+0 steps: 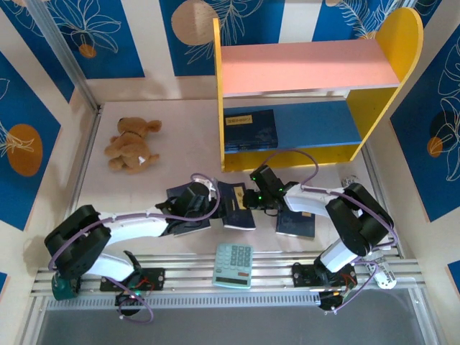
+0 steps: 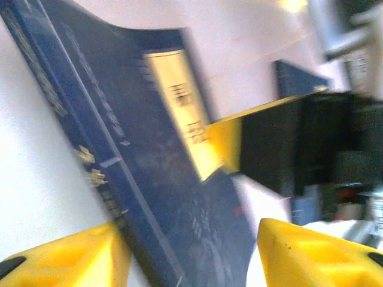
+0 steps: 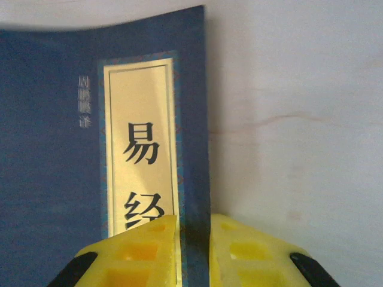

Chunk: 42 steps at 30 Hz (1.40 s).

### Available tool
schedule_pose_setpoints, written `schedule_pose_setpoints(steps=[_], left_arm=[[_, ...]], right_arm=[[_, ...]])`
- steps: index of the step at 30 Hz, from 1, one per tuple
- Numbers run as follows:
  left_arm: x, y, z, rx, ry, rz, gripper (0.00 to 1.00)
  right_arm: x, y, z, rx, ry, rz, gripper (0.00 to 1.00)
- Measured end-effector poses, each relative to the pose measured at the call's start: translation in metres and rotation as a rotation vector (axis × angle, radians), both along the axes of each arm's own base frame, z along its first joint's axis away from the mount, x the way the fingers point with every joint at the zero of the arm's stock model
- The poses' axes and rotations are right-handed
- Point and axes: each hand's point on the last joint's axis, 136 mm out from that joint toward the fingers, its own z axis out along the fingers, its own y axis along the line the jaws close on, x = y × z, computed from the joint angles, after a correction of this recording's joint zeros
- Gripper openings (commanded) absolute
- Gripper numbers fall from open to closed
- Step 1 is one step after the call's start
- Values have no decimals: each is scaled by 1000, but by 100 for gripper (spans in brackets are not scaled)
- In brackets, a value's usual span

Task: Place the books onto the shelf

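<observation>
White table (image 1: 180, 133), navy book (image 3: 54, 149) w/ yellow label (image 3: 140, 107)

Walls (image 1: 108, 36) of deep blue panels carry white line-drawn leaves and orange discs (image 1: 25, 149), broken by plain cream stripes. A slim metal strut (image 1: 61, 50) runs down the left rear corner. The surface (image 1: 172, 136) is pale cream and matt, with ribbed aluminium rails (image 1: 187, 269) along its near edge. The light is even and soft, and the shadows are faint.
</observation>
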Motion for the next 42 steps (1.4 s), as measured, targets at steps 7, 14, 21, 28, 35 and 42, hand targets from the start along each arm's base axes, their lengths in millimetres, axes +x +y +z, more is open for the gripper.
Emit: schedule_pose_setpoints(steps=[7,14,21,28,35,42], left_arm=[[2,-17,29,-110,-69,-27,51],[8,-13,33,-36,-62,12,41],[11,9,10,138,-20,69,34],[8,25,-10,239,10,87,14],[9,30,-9,269,-7,91,0],[8,46,23,268,-79,112,0]], right_arm=[[-6,18,2,66,16,44,18],[-11,18,-3,67,28,55,18],[-11,19,-2,69,28,55,21],[-12,19,-1,74,28,60,26],[-16,18,2,78,34,65,32],[-25,2,8,58,62,49,33]])
